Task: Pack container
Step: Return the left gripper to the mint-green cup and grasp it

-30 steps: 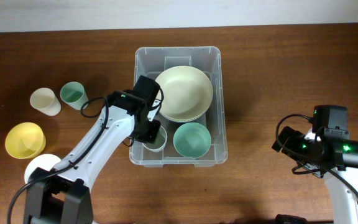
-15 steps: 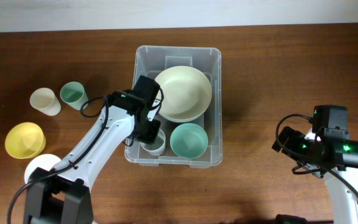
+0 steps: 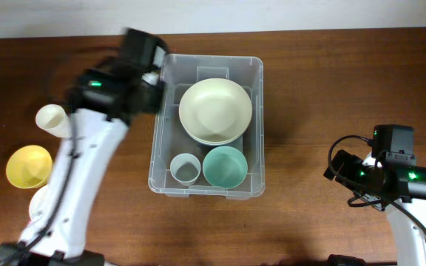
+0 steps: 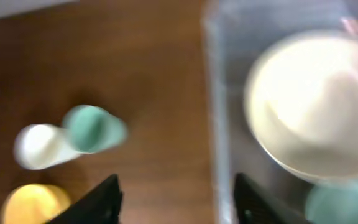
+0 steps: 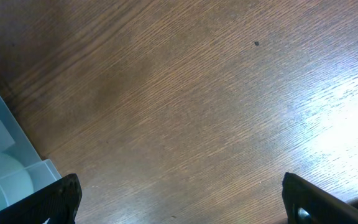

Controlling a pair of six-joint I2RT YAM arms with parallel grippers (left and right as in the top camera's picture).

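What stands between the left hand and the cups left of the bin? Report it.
Nothing visible. The left hand is open above the table; the green cup and white cup sit on bare wood, left of the bin.

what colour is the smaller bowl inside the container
The smaller bowl is teal; clearest in the overhead view.
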